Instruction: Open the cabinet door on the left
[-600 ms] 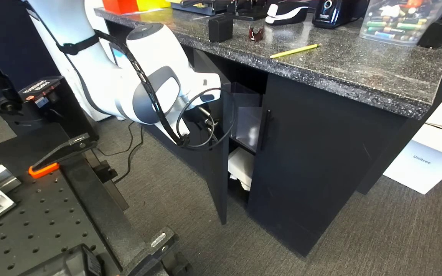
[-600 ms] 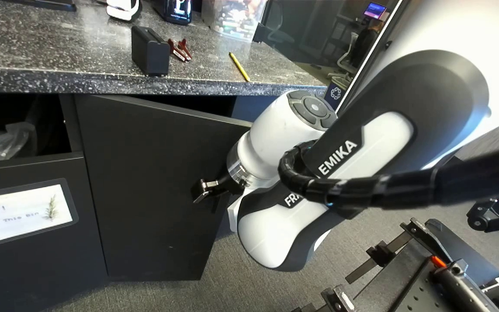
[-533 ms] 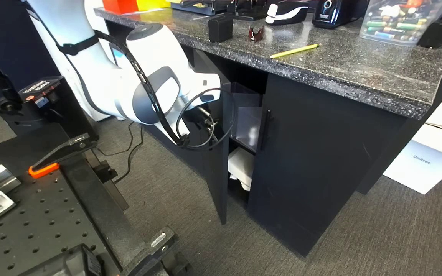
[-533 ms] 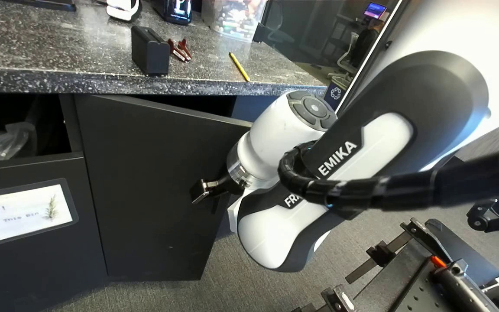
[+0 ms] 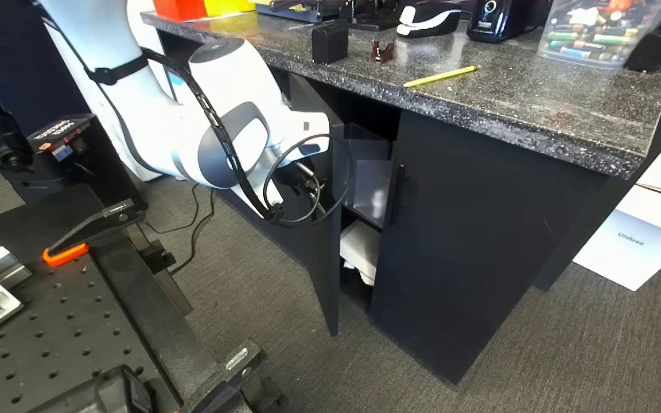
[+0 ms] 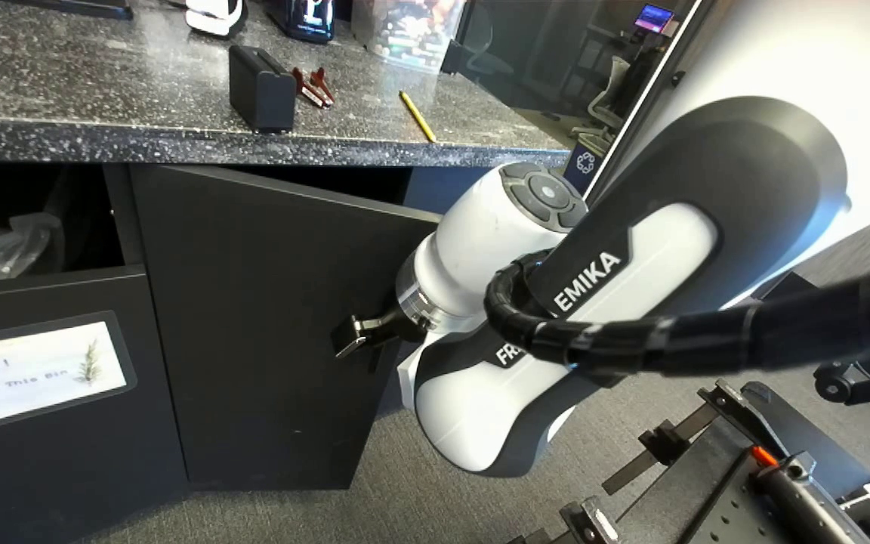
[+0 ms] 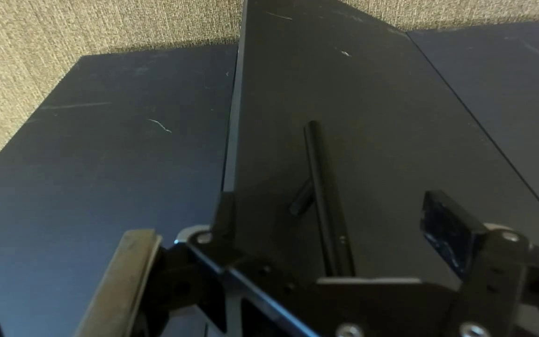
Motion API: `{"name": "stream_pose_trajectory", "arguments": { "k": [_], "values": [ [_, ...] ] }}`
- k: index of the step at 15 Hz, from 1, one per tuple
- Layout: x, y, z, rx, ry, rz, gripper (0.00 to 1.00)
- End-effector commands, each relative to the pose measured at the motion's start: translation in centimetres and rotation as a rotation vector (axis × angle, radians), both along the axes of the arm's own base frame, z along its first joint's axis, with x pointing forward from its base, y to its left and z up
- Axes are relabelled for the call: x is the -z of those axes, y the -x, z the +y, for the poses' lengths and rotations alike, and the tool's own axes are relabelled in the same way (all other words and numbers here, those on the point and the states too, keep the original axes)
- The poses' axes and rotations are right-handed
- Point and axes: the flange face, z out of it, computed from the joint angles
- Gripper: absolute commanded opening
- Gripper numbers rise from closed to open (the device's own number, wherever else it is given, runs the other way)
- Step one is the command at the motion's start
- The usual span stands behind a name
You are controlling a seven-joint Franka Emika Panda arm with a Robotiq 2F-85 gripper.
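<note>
The cabinet door [image 6: 269,325] on the left, a flat black panel, stands partly swung out in both exterior views. Behind its free edge [image 5: 337,241] the cabinet's inside shows. In the wrist view its slim black bar handle [image 7: 326,201] runs lengthwise between the two fingers of my gripper [image 7: 333,217]. The jaws are wide apart, and a gap shows on either side of the bar. A finger [image 6: 350,336] appears close in front of the panel in an exterior view. The lower part of the handle is hidden by the gripper body in the wrist view.
The twin black door [image 5: 462,246], with its own handle [image 5: 397,195], sits beside the opening. A speckled countertop [image 5: 514,97] overhangs both doors. A perforated black bench [image 5: 49,350] with clamps stands near the arm. A labelled bin front [image 6: 35,370] adjoins the hinge side.
The arm's upper links have sunk slightly in both exterior views. The door stands at almost the same angle as before.
</note>
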Motion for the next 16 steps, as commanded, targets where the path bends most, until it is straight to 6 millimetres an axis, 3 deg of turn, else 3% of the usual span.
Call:
{"name": "stream_pose_trajectory", "arguments": {
  "k": [1,5,7,13,16],
  "values": [
    [-7.1,-0.5,3.2,-0.116,-0.089,0.025,1.00],
    [-7.4,-0.7,3.0,-0.128,-0.092,0.009,1.00],
    [-10.0,-1.0,4.6,-0.182,-0.150,0.026,1.00],
    [-17.4,-1.1,3.7,-0.288,-0.294,0.286,1.00],
    [-23.3,-1.7,6.1,-0.390,-0.409,0.372,1.00]
  ]
}}
